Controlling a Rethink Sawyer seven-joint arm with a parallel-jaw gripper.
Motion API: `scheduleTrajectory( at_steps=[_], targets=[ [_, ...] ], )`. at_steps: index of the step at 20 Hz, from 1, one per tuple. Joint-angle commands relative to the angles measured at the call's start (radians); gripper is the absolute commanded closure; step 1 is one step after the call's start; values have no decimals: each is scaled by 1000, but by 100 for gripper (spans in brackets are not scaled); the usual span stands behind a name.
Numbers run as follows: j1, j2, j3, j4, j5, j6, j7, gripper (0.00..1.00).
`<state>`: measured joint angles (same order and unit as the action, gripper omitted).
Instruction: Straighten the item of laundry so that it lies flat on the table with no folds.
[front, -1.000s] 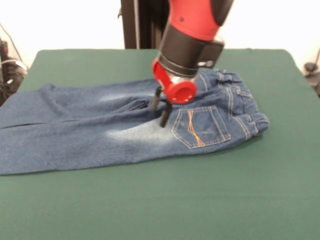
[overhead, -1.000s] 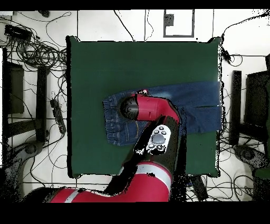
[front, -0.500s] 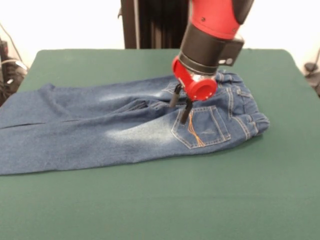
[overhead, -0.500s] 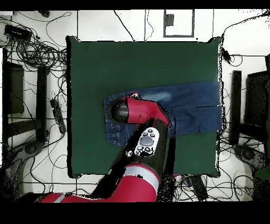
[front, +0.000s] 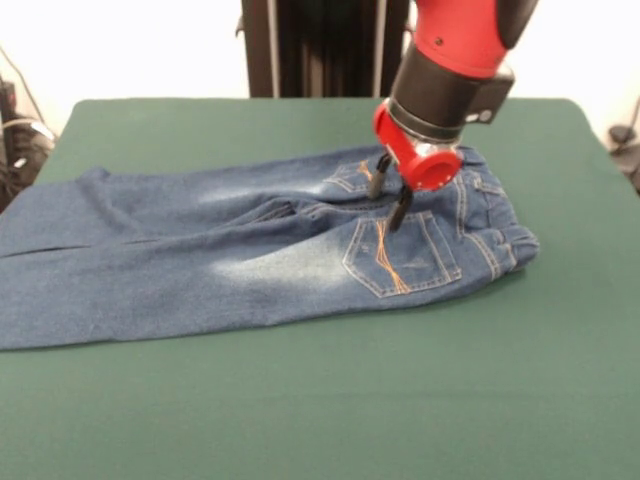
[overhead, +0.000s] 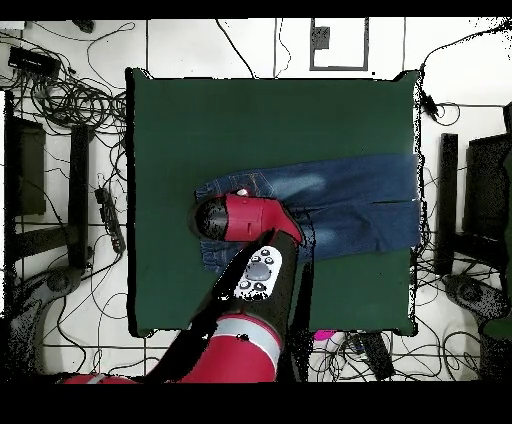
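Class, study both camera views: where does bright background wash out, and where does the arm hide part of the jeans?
Front view: the wall behind the table is blown out white, while the jeans are evenly lit, with the gripper sharp and open above the pockets. Overhead view: the arm covers the waistband end of the jeans; the floor around is bright with cables.

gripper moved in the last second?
Yes. In the front view the gripper has shifted right across the jeans, from the crotch seam toward the waistband.
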<state>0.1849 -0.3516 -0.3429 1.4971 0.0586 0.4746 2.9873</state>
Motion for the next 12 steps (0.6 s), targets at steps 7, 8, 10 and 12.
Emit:
scheduleTrajectory(
  at_steps=[7,8,10,12],
  targets=[
    [30,62,146,124,122,120,128,0],
    [29,60,150,129,125,116,123,0],
    [32,62,151,134,129,102,118,0],
    [35,58,157,143,133,94,113,0]
  ],
)
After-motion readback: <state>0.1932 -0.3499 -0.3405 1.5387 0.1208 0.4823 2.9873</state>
